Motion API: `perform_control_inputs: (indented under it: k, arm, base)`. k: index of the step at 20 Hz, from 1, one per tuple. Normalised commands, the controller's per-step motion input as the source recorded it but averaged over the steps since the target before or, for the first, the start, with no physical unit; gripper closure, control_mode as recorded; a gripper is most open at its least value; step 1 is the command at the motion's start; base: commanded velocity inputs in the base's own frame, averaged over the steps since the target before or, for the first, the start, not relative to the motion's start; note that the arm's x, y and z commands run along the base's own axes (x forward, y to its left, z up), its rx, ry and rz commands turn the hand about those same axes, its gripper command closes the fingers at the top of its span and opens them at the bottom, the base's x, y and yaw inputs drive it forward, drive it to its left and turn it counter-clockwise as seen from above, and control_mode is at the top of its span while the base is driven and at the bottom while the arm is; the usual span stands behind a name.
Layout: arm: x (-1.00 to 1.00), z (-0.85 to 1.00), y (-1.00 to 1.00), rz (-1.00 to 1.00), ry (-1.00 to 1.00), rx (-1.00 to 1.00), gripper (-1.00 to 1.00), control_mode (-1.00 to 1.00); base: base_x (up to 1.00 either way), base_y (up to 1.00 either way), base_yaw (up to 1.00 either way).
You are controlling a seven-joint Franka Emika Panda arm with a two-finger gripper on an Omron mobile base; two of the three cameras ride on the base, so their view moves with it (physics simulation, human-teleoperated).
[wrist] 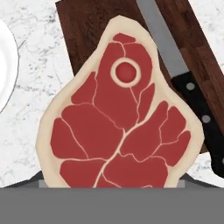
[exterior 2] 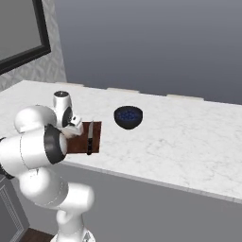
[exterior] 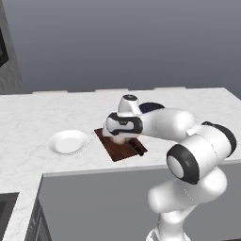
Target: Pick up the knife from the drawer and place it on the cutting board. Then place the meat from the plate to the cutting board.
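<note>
1. You've got the cutting board (exterior: 123, 147) on the counter (exterior: 28, 122) near its front edge.
2. The plate (exterior: 68, 142) sits on the counter just left of the board.
3. The knife (exterior 2: 89, 139) lies along the board's right side.
4. The meat (wrist: 120, 127) is over the board, left of the knife.
5. The bowl (exterior 2: 128, 117) stands right of the board, slightly farther back.

A dark blue bowl (exterior 2: 128, 116) sits on the white marble counter (exterior 2: 179, 137) below a grey wall (exterior 2: 151, 42).
</note>
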Motion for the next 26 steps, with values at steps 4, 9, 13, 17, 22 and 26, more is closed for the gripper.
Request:
perform_control_inputs:
  k: [4,9,13,17,22,26]
  arm:
    - [0.02,-0.38,-0.03,0.06,-0.05,-0.03,1.0,-1.0]
    - [0.27,-0.23,0.0,0.01,-0.01,0.0,1.0,-1.0]
    - [0.29,-0.19,0.0,0.0,0.0,0.0,-1.0,-1.0]
    - [0.31,-0.03,0.0,0.0,-0.04,0.0,-1.0,-1.0]
    - [0.04,0.04,0.0,0.0,-0.05,0.0,-1.0,-1.0]
    - [-0.1,0.33,0.0,0.0,-0.1,0.0,-1.0,-1.0]
  base:
    - [0.0,0.0,0.0]
    - [0.0,0.0,0.0]
    - [0.0,0.0,0.0]
    - [0.0,0.0,0.0]
    - [0.0,0.0,0.0]
    - [0.0,0.0,0.0]
